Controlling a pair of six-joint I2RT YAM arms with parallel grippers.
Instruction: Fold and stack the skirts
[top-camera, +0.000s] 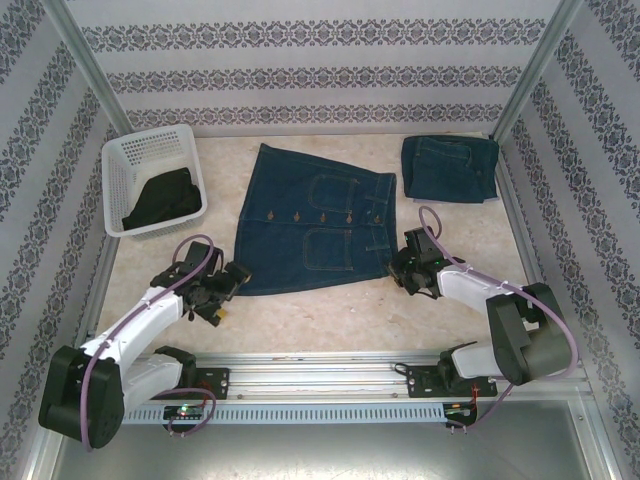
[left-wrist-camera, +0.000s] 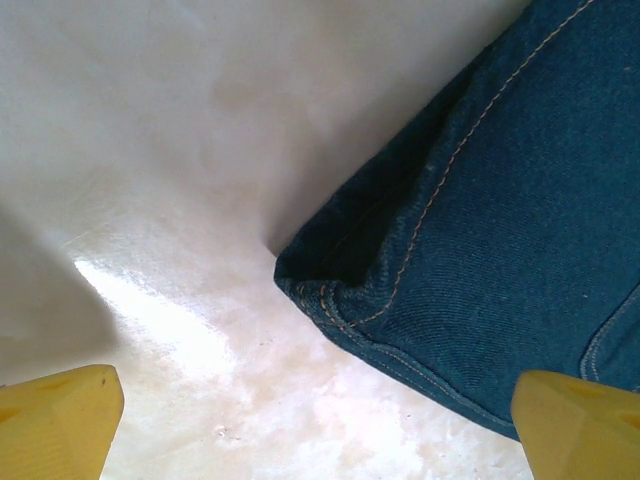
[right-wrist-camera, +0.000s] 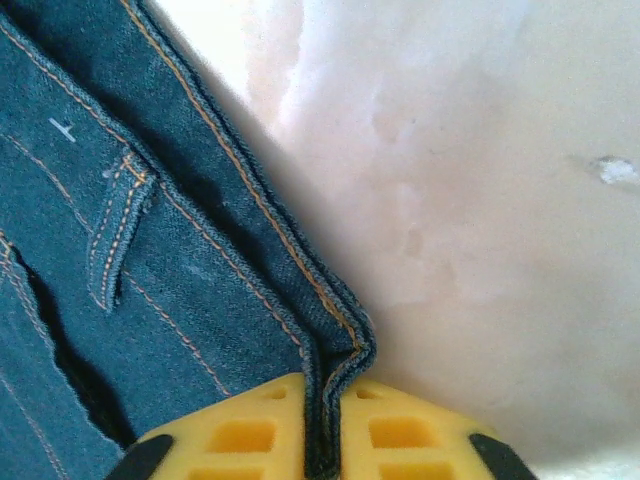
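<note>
Right jaws: clenched! My right gripper (right-wrist-camera: 322, 400) has the waistband corner of the denim skirt (top-camera: 315, 215) nipped tight, just past a belt loop (right-wrist-camera: 120, 225).
Left jaws: released and spread wide. My left gripper (left-wrist-camera: 320, 430) sits low over the table (top-camera: 330, 315), the skirt's hem corner lying between the tips, ungripped.
Denim skirt: flat at the table's centre, buttons up; my right at its 4 o'clock corner, my left at its 7 o'clock corner.
Folded denim garment (top-camera: 450, 168): at 2 o'clock, close beside the skirt.
Black skirt (top-camera: 165, 198): bunched inside the white mesh basket (top-camera: 150, 150), 10 o'clock.
</note>
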